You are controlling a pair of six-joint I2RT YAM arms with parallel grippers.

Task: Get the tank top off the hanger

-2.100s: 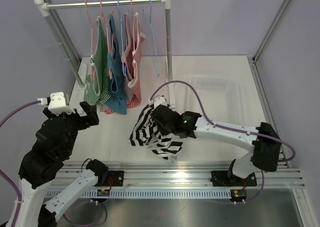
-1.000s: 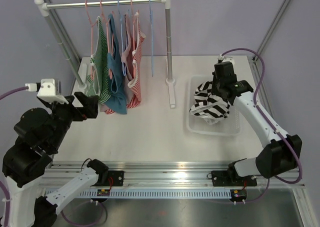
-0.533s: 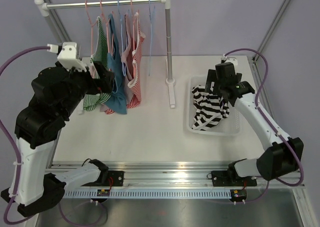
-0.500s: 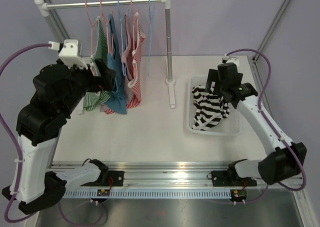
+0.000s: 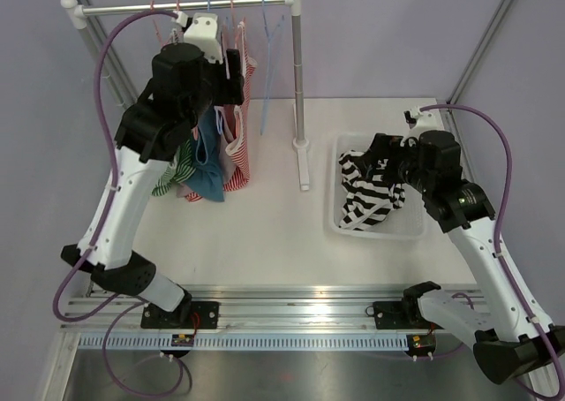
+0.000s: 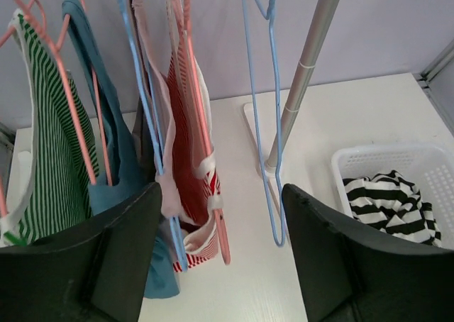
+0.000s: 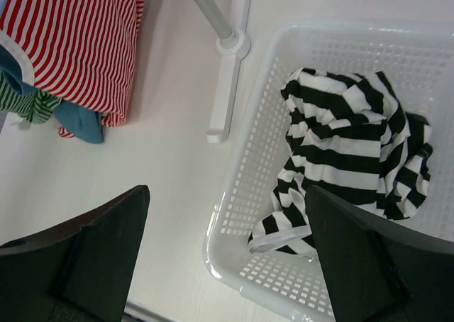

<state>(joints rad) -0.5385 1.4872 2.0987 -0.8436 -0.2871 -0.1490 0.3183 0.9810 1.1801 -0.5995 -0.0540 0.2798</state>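
Overhead, the left arm reaches up to the clothes rail (image 5: 106,9) at the far left of the counter (image 5: 265,233), and its bulk hides the upper parts of the garments hanging there. From the left wrist, four can be counted, left to right: a green-striped tank top (image 6: 42,130), a teal tank top (image 6: 106,145), a pale pink garment (image 6: 152,116) mostly covered by its neighbours, and a red-striped tank top (image 6: 188,145). Each hangs on its own hanger, with the hooks cut off by the top of that view. The left gripper (image 6: 221,215) is level with them, its fingers apart and holding nothing; whether any cloth lies between them cannot be made out. Just right of the red-striped top hangs a fifth, light-blue hanger (image 6: 259,123), which is bare. Next comes the rail's upright post (image 5: 298,74). Farther right, the one white basket (image 5: 415,229) sits on the counter, its far corner covered by the right arm. A black-and-white striped tank top (image 7: 347,145) lies crumpled inside it, off any hanger. The right gripper (image 7: 227,208) hovers above the basket's left wall, fingers spread wide and clear of the cloth.
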